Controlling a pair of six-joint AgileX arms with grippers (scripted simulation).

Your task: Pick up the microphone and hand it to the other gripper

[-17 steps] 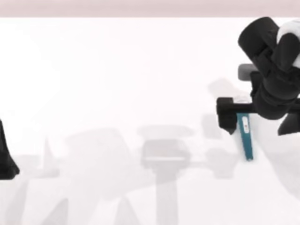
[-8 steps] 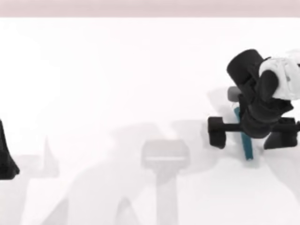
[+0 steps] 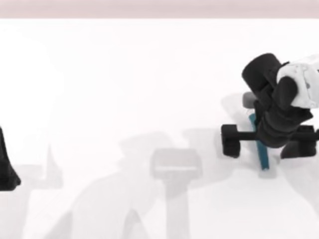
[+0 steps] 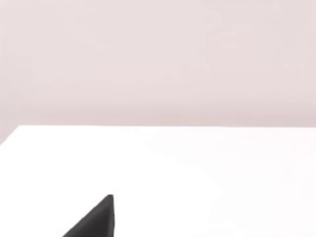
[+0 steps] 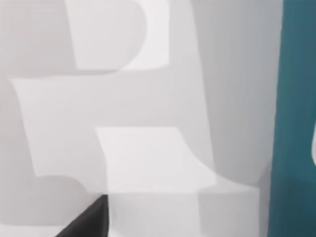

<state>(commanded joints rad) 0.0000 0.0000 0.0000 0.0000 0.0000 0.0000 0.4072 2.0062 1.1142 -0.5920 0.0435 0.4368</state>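
The microphone (image 3: 262,158) lies on the white table at the right; only its teal handle shows in the top view, and the mesh head is hidden under my right arm. My right gripper (image 3: 264,143) hovers directly over it, open wide. Its two black fingers (image 3: 231,142) stand either side of the handle and touch nothing. In the right wrist view the teal handle (image 5: 296,123) runs along one edge, close up, and one black fingertip (image 5: 93,219) shows. My left gripper (image 3: 6,169) stays parked at the table's left edge, with one fingertip (image 4: 101,219) in its wrist view.
The white table (image 3: 124,74) carries only grey shadows of the arms. Its far edge meets a pinkish wall (image 3: 149,9) along the top of the top view.
My right arm has come down and toward the table's front over the microphone, covering its head and switch. In the last half second it hardly moved. The left arm stayed still.
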